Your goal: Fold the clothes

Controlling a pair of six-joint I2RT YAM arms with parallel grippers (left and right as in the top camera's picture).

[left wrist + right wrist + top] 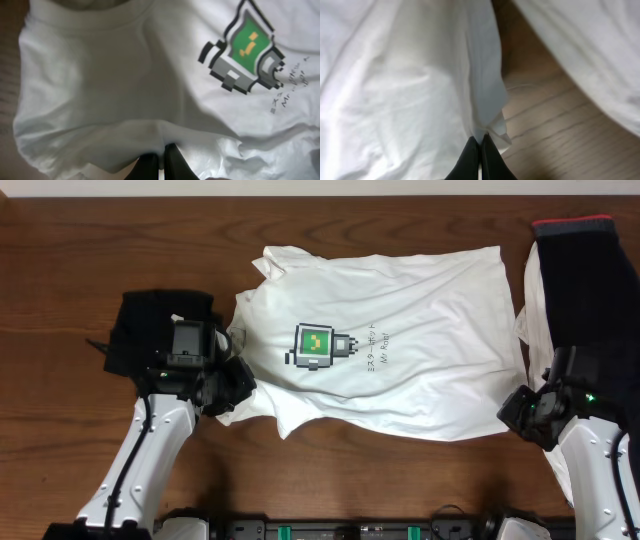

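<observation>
The white T-shirt [400, 310] is lying flat on the wooden table [60, 240], printed side up, with its collar pointing to the robot's left and the green-and-black logo [312, 346] showing on the chest. The left gripper [228, 385] is pinching the cloth at the near shoulder part, close to the collar. In the left wrist view its fingers [148, 167] are standing together with a fold of white fabric caught between them. The right gripper [518, 412] is holding the near corner of the hem, and in the right wrist view its fingers [470, 160] are also pressed together on the thin edge of the shirt. I am judging that the arms are taking the near long side at its two ends so that it can be lifted and carried over evenly as one fold. A black garment [150, 320] is lying under the left arm, and a black garment with a red band [590, 270] is lying just beside the hem, both probably waiting for their turn
</observation>
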